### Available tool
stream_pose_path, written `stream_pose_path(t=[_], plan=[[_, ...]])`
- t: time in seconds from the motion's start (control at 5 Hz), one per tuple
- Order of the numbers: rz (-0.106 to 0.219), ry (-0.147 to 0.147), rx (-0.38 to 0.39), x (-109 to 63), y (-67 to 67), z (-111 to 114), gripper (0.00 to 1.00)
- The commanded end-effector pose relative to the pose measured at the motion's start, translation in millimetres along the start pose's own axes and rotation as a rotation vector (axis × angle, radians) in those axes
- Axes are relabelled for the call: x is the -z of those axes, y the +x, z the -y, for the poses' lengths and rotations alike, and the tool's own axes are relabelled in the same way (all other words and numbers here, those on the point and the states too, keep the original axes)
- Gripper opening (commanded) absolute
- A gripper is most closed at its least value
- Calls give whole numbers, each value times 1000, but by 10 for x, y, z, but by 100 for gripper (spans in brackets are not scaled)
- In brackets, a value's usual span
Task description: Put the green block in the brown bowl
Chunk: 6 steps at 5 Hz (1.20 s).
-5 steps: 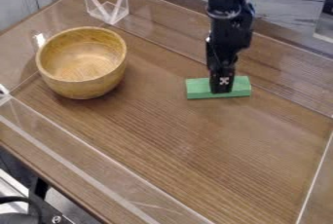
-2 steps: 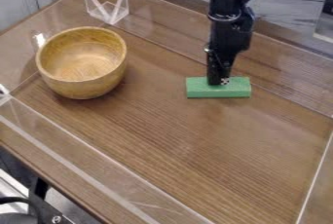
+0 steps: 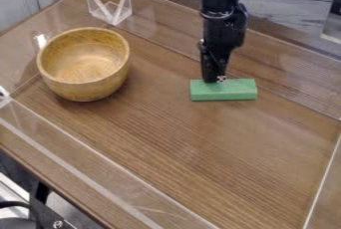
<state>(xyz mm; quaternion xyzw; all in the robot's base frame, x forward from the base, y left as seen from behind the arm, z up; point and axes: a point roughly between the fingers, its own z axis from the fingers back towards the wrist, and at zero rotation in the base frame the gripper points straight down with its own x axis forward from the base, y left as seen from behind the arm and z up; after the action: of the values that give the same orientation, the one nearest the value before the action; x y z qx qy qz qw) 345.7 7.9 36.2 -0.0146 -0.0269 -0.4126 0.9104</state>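
The green block lies flat on the wooden table, right of centre. My gripper comes down from above onto the block's left half. Its dark fingers are drawn close together and their tips meet the block's far edge. They do not grip the block, which still rests on the table. The brown bowl stands empty at the left, well apart from the gripper and the block.
A clear plastic wall rims the table along the front and sides. A small clear folded stand sits at the back left, behind the bowl. Bare wood stretches between the bowl and the block.
The fingers have stayed close together over the block. The gripper has shifted a little left along it. The block and bowl have not moved.
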Motion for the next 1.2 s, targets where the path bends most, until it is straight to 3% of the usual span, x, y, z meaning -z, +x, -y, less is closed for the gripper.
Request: stream_pose_path(t=[0.0,0.4,1.0], plan=[[32,40,-2,-227,37,-3,0],[32,33,10,-97,-8,8,0],[25,12,95,-258,-18,117,0]])
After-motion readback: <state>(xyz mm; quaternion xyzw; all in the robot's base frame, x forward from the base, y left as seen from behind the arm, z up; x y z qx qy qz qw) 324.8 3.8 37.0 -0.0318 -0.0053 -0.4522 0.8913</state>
